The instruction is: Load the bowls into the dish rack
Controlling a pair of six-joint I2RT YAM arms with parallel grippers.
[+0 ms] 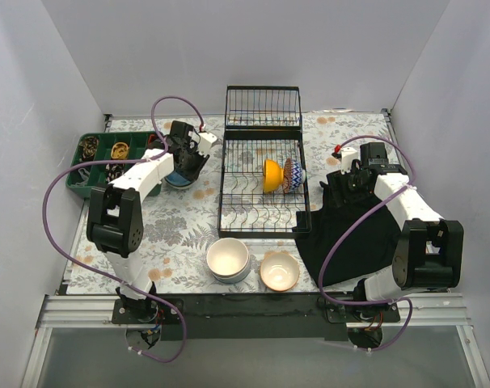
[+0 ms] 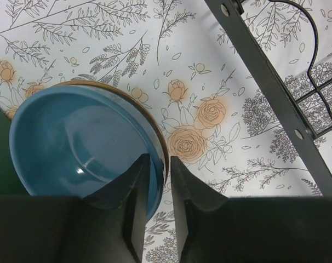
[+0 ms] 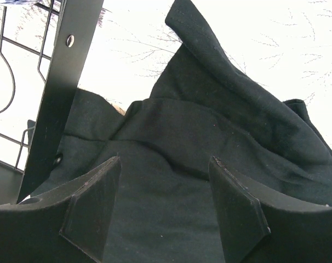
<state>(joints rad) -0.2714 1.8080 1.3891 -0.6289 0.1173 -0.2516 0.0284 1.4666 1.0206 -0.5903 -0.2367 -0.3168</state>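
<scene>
The black wire dish rack (image 1: 261, 206) stands mid-table with an orange-yellow bowl (image 1: 271, 175) and a patterned bowl (image 1: 293, 175) on edge in its slots. My left gripper (image 1: 186, 164) is left of the rack, down on a blue bowl (image 1: 177, 179). In the left wrist view the gripper (image 2: 159, 160) is closed on the rim of the blue bowl (image 2: 73, 137), one finger inside and one outside. A brown rim (image 2: 147, 112) shows under it. My right gripper (image 1: 343, 181) is open and empty over a black cloth (image 1: 354, 234); the wrist view shows the same (image 3: 165, 160).
A cream-white bowl stack (image 1: 228, 259) and a tan bowl (image 1: 279, 272) sit near the front edge. A green compartment tray (image 1: 78, 172) lies at the far left. The rack's frame bar shows in the left wrist view (image 2: 270, 87) and the right wrist view (image 3: 62, 82). White walls enclose the table.
</scene>
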